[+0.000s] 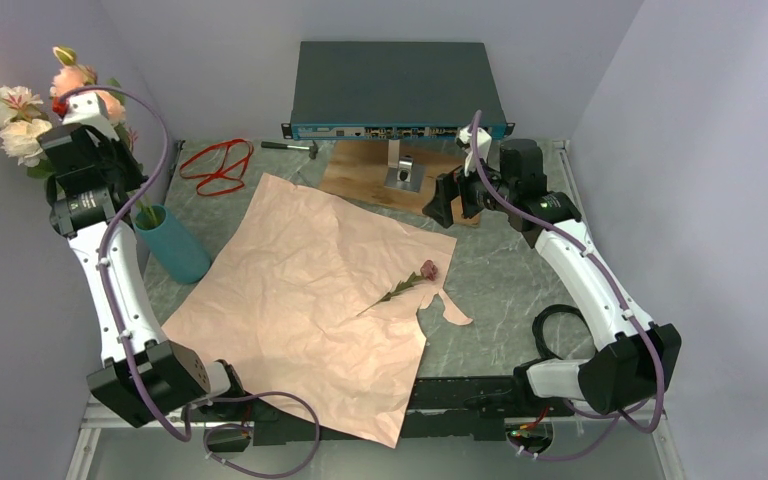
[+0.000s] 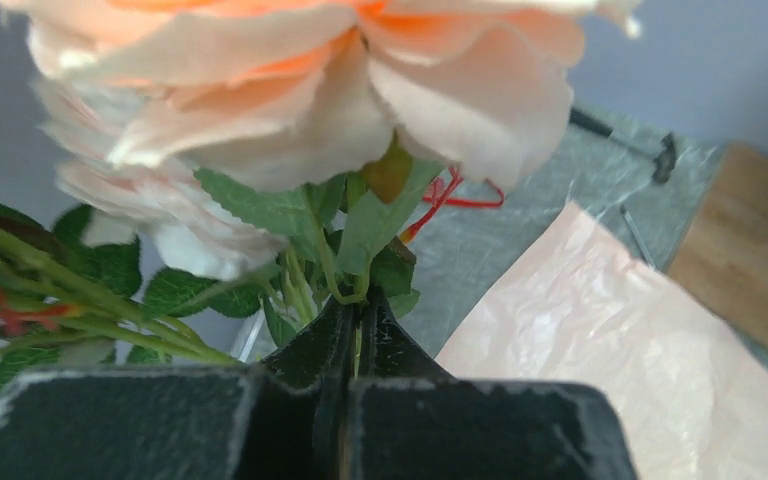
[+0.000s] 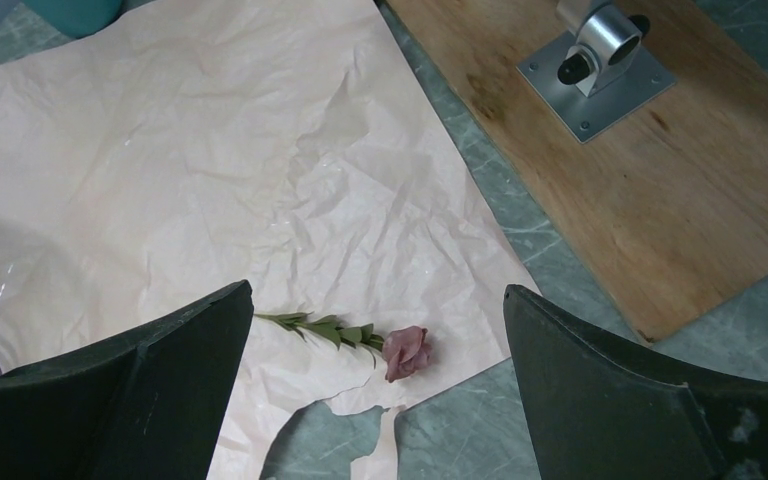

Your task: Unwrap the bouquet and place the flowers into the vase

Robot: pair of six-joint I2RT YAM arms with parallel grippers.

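The pink paper [image 1: 300,280] of the bouquet lies spread flat on the table, also seen in the right wrist view [image 3: 160,150]. My left gripper [image 2: 360,312], raised at the far left [image 1: 95,125], is shut on the green stems of the flowers [image 1: 20,120]. Peach and cream blooms [image 2: 300,90] fill its view. Their stems run down to the mouth of the teal vase [image 1: 173,245]. One pink rosebud [image 1: 428,269] lies alone on the paper's right edge [image 3: 405,352]. My right gripper [image 1: 447,203] hangs open above it [image 3: 376,290], holding nothing.
Red ribbon [image 1: 218,165] lies loose behind the paper. A wooden board with a metal fixture [image 1: 400,175] and a dark equipment box [image 1: 395,85] stand at the back. A small tool [image 1: 290,147] lies nearby. The paper is torn near the rosebud [image 1: 450,310].
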